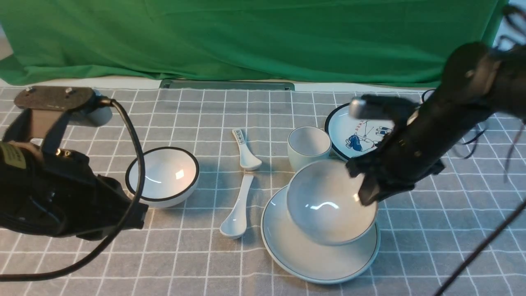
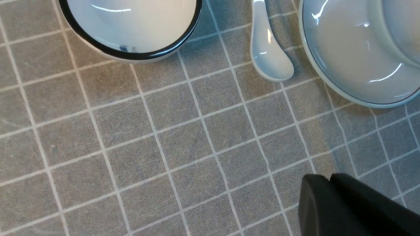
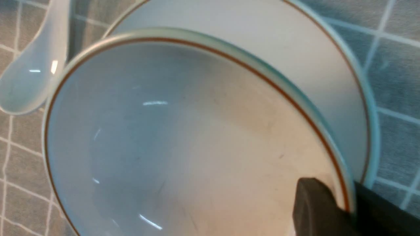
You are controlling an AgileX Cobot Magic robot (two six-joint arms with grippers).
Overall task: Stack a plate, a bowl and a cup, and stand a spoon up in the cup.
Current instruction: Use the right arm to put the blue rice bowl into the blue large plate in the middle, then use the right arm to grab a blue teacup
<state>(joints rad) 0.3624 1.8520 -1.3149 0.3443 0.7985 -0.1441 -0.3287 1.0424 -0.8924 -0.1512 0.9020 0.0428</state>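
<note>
The plain plate (image 1: 316,259) lies at the front, right of centre. My right gripper (image 1: 367,193) is shut on the rim of the wide bowl (image 1: 326,205) and holds it tilted over the plate. In the right wrist view one finger (image 3: 311,203) is inside the bowl (image 3: 183,141) and the other outside, with the plate (image 3: 295,49) beneath. The pale cup (image 1: 308,146) stands just behind the bowl. The long plain spoon (image 1: 238,209) lies left of the plate and also shows in the left wrist view (image 2: 269,55). My left gripper (image 2: 328,178) is shut and empty, high over the cloth at the front left.
A black-rimmed bowl (image 1: 162,176) stands to the left. A short spoon with printed marks (image 1: 244,150) lies behind the long one. A cartoon plate (image 1: 357,131) lies behind my right arm. A checked grey cloth (image 1: 213,255) covers the table, with a green curtain behind.
</note>
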